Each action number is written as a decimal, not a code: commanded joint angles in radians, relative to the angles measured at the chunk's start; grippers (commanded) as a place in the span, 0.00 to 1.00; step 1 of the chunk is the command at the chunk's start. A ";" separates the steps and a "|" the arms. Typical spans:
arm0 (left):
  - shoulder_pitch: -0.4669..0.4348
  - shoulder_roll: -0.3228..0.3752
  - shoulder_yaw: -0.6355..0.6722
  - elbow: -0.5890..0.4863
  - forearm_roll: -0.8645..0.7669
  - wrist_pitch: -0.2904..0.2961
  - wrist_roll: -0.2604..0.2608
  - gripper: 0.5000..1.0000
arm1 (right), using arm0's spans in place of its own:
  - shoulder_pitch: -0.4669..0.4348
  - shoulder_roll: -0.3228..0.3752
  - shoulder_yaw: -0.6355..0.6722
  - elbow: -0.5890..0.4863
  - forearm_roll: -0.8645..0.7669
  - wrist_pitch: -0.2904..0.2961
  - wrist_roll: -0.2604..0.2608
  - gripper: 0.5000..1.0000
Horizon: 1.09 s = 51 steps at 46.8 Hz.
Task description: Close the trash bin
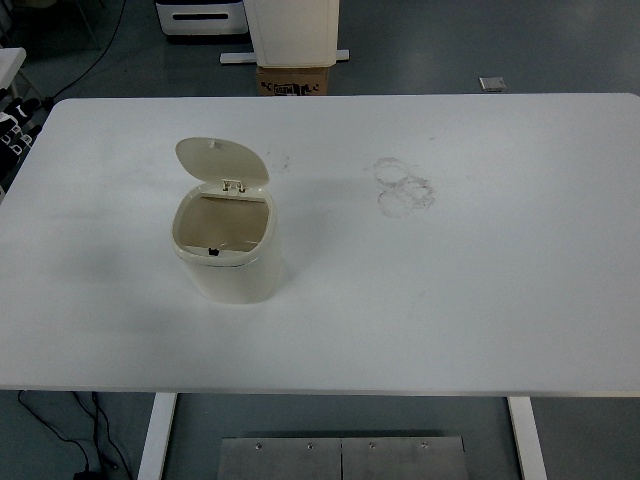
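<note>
**Bin stands open, no hand yet at work**

Along the bottom of the frame, the near edge of the white table (420, 330) shows bare, with its legs and a metal plate below. Neither robot hand is in the picture, so I cannot tell how their fingers are set.

Left of centre sits the trash bin (228, 262), a small cream tub, upright. Its lid (222, 162) is swung back on the far-side hinge and stands up behind the mouth. Inside I see only a tan floor or liner and a small dark catch at the near rim; it looks empty, though shadow hides part of the interior.

My judgement: closing has not begun. The next move calls for a hand to reach behind the lid and push it forward and down until it latches.

Right of centre, further back, faint ring marks (403, 186) smudge the tabletop. Beyond the far edge, at the frame's top, a cardboard box (295, 80) rests on the floor.
</note>
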 commanded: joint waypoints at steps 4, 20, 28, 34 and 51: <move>0.002 -0.007 0.002 -0.001 0.001 0.002 -0.003 1.00 | 0.000 0.000 0.000 0.000 0.000 0.000 0.000 0.98; 0.003 -0.007 0.002 0.000 0.001 0.001 -0.002 1.00 | 0.000 0.000 0.000 0.000 0.000 0.000 0.000 0.98; 0.002 -0.007 0.000 0.000 0.001 -0.004 -0.002 1.00 | 0.000 0.000 0.000 0.000 0.000 0.000 0.000 0.98; 0.005 -0.007 0.002 0.000 0.001 0.001 -0.002 1.00 | 0.000 0.000 0.000 0.000 0.000 0.000 0.000 0.98; 0.008 -0.008 0.003 0.002 0.001 0.002 -0.002 1.00 | 0.000 0.000 0.000 0.000 0.000 0.000 0.000 0.98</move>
